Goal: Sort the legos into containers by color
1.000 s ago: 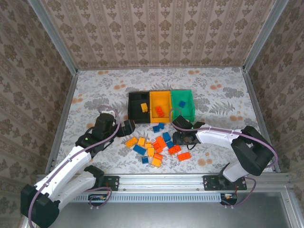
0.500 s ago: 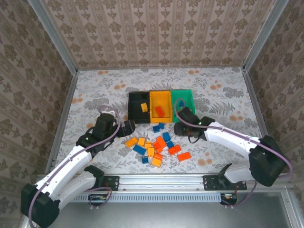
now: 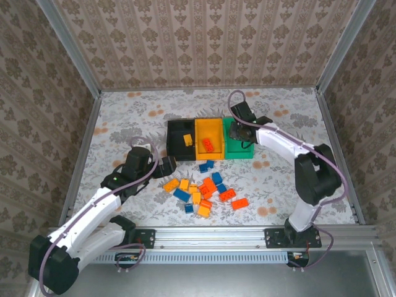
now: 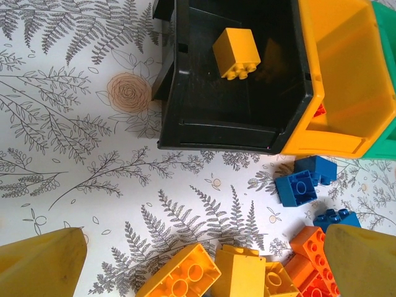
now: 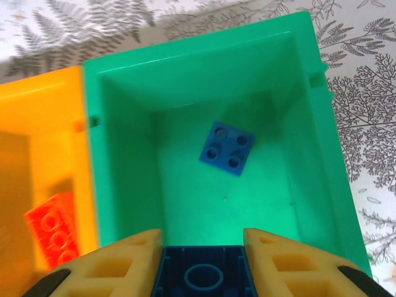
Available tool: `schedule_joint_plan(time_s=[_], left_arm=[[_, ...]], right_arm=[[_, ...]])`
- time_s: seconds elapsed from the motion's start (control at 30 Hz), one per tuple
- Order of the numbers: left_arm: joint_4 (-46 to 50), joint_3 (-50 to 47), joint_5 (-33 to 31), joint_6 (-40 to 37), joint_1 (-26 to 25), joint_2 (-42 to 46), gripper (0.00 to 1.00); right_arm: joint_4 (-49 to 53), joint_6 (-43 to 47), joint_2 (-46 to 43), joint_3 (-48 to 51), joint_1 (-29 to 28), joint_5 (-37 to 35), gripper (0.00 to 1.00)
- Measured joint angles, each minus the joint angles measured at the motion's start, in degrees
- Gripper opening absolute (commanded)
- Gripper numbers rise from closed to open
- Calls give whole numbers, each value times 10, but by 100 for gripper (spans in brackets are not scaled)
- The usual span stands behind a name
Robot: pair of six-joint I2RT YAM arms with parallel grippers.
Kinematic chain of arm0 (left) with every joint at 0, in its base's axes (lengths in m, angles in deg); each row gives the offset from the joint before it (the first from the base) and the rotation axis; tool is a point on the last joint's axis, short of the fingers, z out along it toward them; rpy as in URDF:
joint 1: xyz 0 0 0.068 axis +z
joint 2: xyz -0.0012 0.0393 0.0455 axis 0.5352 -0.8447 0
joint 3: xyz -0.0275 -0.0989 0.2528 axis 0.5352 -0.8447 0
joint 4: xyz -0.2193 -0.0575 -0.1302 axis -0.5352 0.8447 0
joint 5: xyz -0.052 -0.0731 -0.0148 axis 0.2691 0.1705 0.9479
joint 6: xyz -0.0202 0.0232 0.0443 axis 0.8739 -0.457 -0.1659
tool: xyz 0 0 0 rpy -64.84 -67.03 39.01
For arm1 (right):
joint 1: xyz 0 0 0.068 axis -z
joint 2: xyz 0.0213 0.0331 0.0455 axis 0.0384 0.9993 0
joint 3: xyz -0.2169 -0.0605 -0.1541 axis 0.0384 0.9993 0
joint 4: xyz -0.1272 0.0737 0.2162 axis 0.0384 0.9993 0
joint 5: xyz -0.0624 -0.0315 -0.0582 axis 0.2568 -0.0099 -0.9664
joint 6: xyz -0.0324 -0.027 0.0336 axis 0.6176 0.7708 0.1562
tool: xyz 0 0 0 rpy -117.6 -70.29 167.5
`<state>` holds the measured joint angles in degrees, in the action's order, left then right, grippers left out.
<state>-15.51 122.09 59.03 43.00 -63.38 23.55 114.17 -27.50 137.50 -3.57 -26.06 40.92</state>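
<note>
Right gripper [image 5: 201,263], jaws clamped on a blue lego [image 5: 203,279], hangs at the green container's [image 5: 124,185] six o'clock side. It should release nearer centre, by the other blue lego [image 5: 226,148]. Left gripper [image 4: 204,263] gapes empty.

The desk [image 3: 124,117] has a pale cover printed with grey ferns, with small orange blooms [image 3: 133,94] scattered toward its far edge. One orange rosette [image 4: 127,93] shows close up among the sprays. Beige damask wallpaper [image 3: 204,43] rises behind and beside the desk, framed by slanting aluminium posts [image 3: 68,46]. An aluminium rail [image 3: 210,236] runs along the desk's near edge.
</note>
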Motion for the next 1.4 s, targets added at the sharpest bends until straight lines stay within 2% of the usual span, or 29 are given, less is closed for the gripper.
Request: schedule_joint_plan(time_s=[0.07,0.17,0.33,0.47,0.57,0.73,1.2,1.4], left_arm=[[0,0,1,0,1,-4,100],[0,0,5,0,4,-10,100],[0,0,7,0,7,-12,99],[3,0,9,-1,7,-21,98],[7,0,15,-1,5,-60,97],[10,0,16,-1,-42,-153,98],[39,93,-55,-49,-189,-241,76],[43,122,-84,-66,-219,-307,63]], right_arm=[[7,0,28,-19,6,-2,41],[15,1,52,-40,10,-1,55],[20,0,51,-49,9,2,61],[16,0,23,-36,4,7,62],[7,-1,-21,-3,-5,14,62],[-2,-2,-71,47,-17,23,63],[-21,-2,-118,117,-17,33,63],[-28,-2,-118,125,-17,33,63]])
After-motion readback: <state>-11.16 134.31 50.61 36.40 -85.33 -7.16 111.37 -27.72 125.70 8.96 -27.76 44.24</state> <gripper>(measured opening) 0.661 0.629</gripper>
